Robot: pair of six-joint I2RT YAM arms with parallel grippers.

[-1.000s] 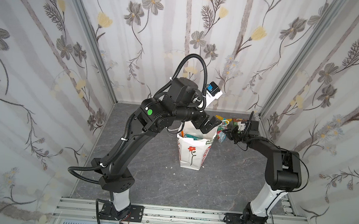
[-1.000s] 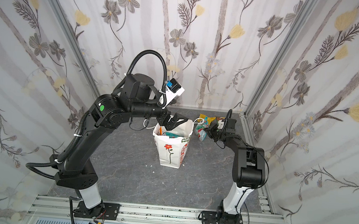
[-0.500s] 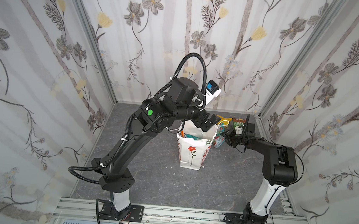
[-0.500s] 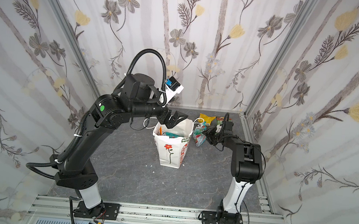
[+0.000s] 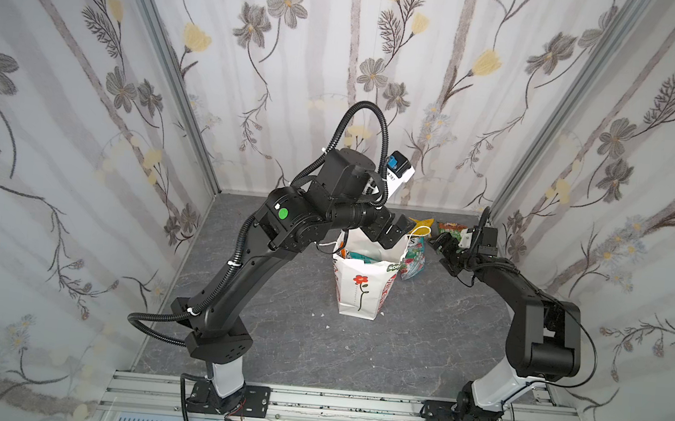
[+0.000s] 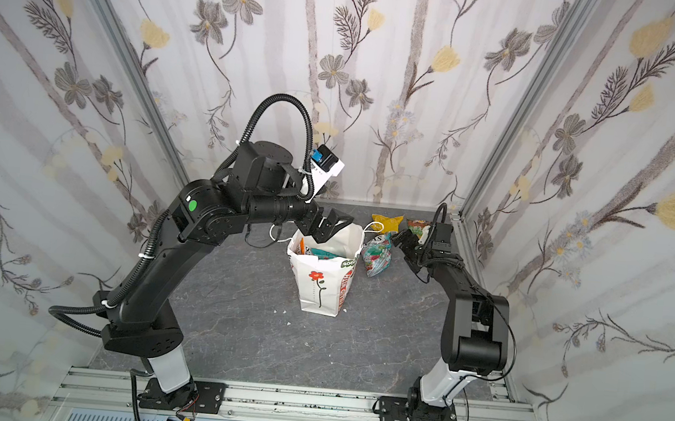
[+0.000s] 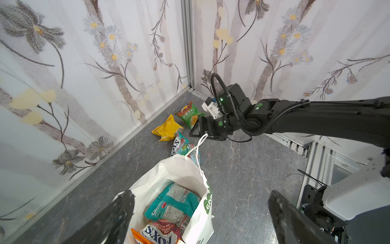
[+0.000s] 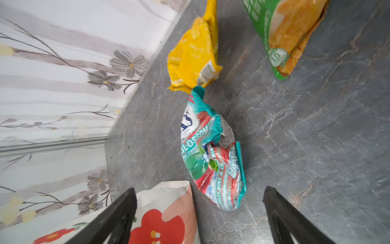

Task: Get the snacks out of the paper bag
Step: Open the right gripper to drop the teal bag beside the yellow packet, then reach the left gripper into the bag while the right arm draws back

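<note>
Teal packet [image 8: 213, 156] now lies on the counter [image 8: 316, 126] just beside the paper bag [image 5: 363, 280]; your right end effector [image 8: 199, 190] has opened and released it. Your left end effector [image 7: 200, 194], open, hovers above the bag, where more snacks [image 7: 173, 202] wait.

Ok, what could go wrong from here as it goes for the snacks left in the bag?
1. The paper bag stands unheld, the right gripper open beside it; the open left gripper above its mouth might push a wall and tip it.
2. A cord handle arches up by the mouth and could snag a finger.
</note>
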